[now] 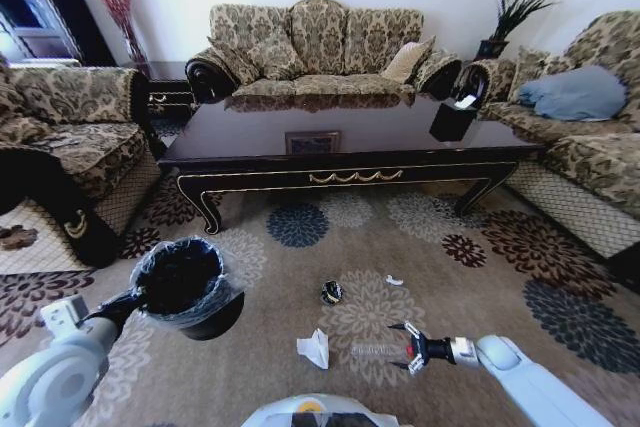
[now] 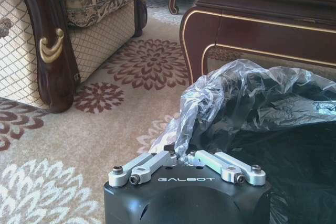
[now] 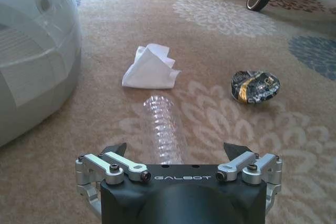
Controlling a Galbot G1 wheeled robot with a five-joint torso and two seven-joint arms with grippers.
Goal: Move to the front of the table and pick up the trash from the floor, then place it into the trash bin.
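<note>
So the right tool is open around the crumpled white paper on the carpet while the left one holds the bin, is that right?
Not quite: the right tool is open around the clear plastic bottle, as the right wrist view shows. The crumpled white paper lies beyond it. The left tool does hold the bin.

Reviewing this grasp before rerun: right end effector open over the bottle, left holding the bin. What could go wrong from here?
1. The clear bottle is round and lies lengthwise between the open right end effector fingers; it may roll or slip as they close.
2. The left end effector grips the trash bin by its thin liner edge, which might tear or slip.
</note>
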